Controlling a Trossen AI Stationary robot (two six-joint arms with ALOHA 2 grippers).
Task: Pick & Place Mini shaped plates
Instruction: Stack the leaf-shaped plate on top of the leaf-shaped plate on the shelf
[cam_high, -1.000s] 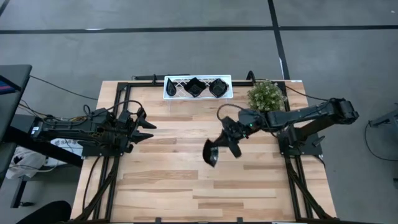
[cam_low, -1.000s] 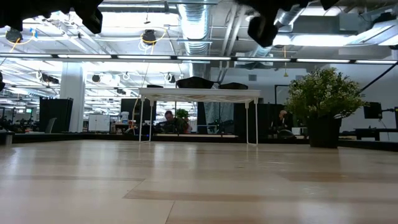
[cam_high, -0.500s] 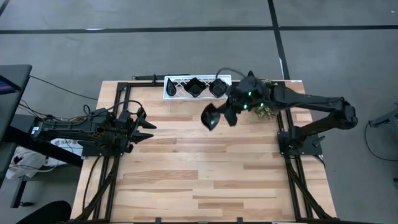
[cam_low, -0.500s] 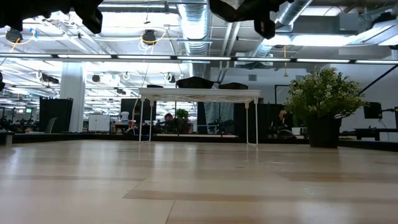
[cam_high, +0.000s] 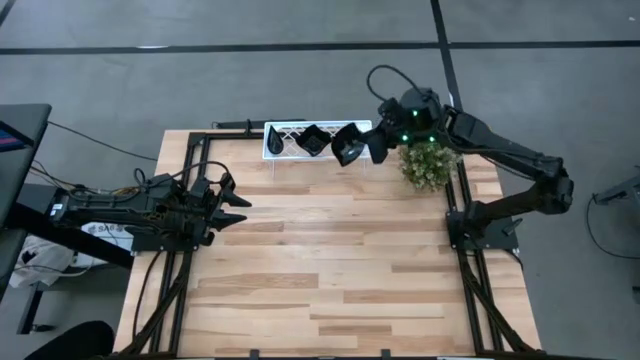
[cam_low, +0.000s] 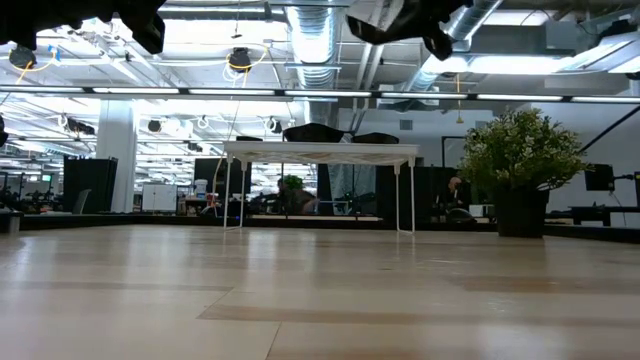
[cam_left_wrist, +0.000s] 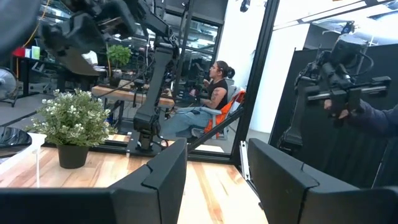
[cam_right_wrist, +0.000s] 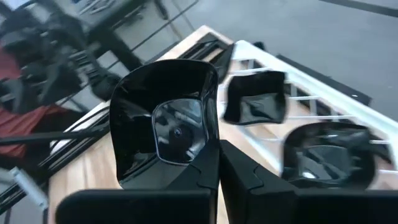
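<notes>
The right gripper hangs over the white lattice tray at the desk's far edge, its fingers pinching a glossy black plate. Other black plates sit in the tray. The left gripper waits at the left edge, fingers spread.

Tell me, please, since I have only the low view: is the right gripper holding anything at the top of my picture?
Observer: Yes, the right gripper is shut on the rim of a rounded-square black plate.
Operator: Where is it over the table?
Observer: In the high view it hangs over the white lattice tray, at the end nearest the potted plant.
Operator: Is that tray bare?
Observer: No, the right wrist view shows a square plate and a second plate lying in it.
Operator: And the left arm?
Observer: The left gripper waits open at the table's left side.
</notes>
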